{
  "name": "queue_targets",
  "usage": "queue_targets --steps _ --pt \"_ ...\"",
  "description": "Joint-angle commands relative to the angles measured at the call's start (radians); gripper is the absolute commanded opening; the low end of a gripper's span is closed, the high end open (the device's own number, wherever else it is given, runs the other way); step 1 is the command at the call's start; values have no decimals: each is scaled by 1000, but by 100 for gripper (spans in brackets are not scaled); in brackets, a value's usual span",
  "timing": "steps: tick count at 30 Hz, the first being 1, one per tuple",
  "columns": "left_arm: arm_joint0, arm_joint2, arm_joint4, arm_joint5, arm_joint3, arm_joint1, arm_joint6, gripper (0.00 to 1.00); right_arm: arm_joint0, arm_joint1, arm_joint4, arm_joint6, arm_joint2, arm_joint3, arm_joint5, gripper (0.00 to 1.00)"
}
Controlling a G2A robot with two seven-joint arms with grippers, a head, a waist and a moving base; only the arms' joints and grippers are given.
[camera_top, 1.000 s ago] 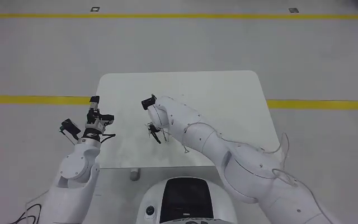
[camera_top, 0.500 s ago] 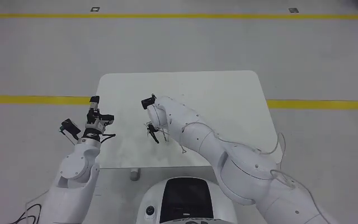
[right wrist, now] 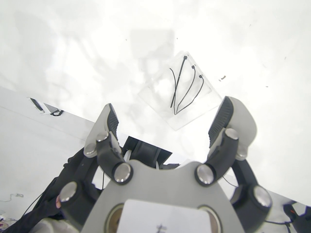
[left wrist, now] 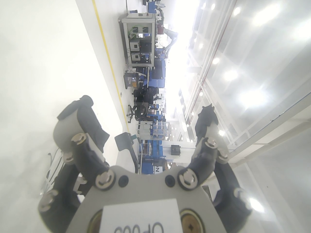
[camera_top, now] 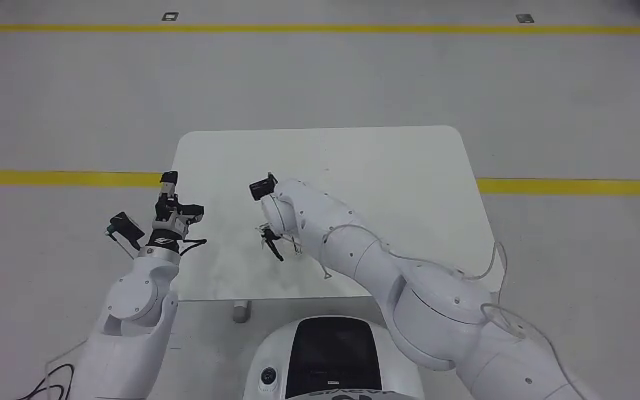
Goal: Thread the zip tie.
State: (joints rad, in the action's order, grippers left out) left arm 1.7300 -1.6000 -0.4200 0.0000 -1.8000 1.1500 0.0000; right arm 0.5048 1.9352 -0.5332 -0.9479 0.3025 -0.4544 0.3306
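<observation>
since zip ties (right wrist: 184, 86) lie in a clear tray (right wrist: 155, 93), the right gripper (right wrist: 167, 109) hangs above, spread to pick one; the left gripper (left wrist: 144, 105) is spread too.

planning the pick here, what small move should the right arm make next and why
Probably lower the right gripper toward the zip ties: its fingers stand open and empty, and the three ties lie loose on the clear tray ahead.

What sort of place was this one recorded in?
Probably a large robotics lab or factory hall: a yellow floor line, a framed equipment rack and rows of ceiling lights.
</observation>
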Motion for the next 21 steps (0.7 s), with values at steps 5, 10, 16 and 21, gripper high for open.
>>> queue_targets --steps 5,10,16,21 --pt "0 0 0 0 0 0 0 100 1 -10 -31 -17 16 -32 9 32" --pt "0 0 0 0 0 0 0 100 9 -15 -53 -21 35 -27 9 15" --pt "0 0 0 0 0 0 0 100 29 -23 -82 -17 52 -39 9 4" --pt "0 0 0 0 0 0 0 100 49 -30 -106 -20 60 -36 9 0"
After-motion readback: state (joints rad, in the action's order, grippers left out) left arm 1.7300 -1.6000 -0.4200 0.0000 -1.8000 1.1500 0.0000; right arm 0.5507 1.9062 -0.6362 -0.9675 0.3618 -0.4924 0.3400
